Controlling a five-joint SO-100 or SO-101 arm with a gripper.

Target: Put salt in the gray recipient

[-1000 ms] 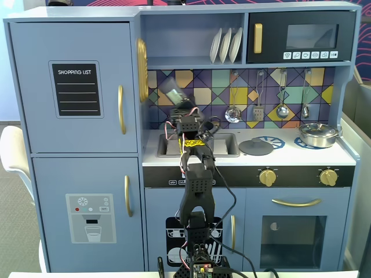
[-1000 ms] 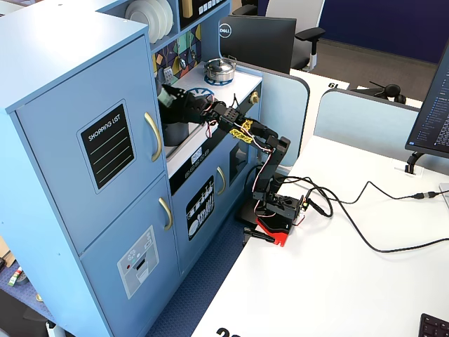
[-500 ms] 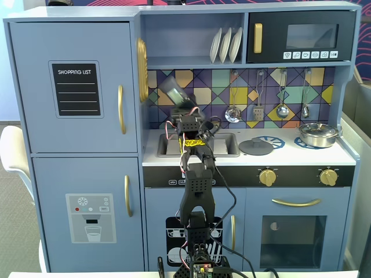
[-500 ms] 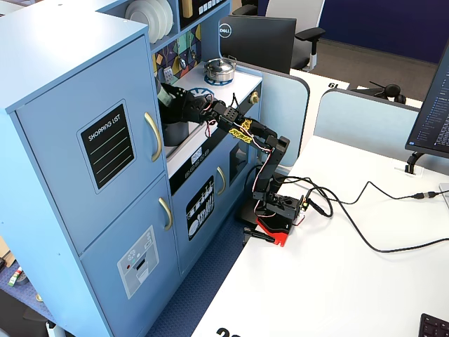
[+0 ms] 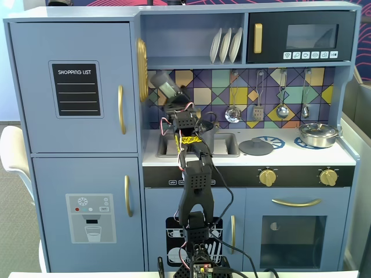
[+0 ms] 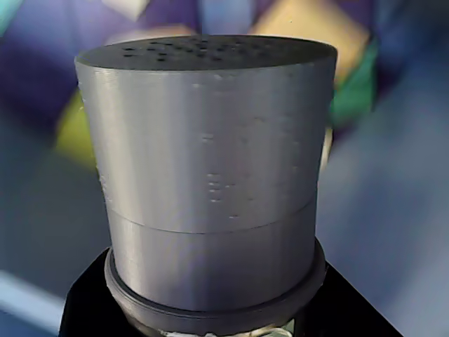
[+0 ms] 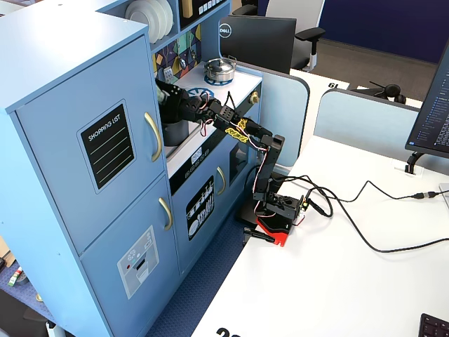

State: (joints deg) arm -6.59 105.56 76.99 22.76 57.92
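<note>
Wrist view cuts off the salt [image 6: 210,175] below its cap

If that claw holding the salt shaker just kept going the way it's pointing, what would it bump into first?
Most likely the tiled back wall of the toy kitchen, near its upper left corner. The gripper holds the salt tilted up and to the left in a fixed view, and blurred tiles fill the wrist view. Depth is unclear, though.

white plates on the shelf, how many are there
3, standing on edge side by side on the upper shelf left of the microwave: left, middle, right. None seems hidden behind.
</note>
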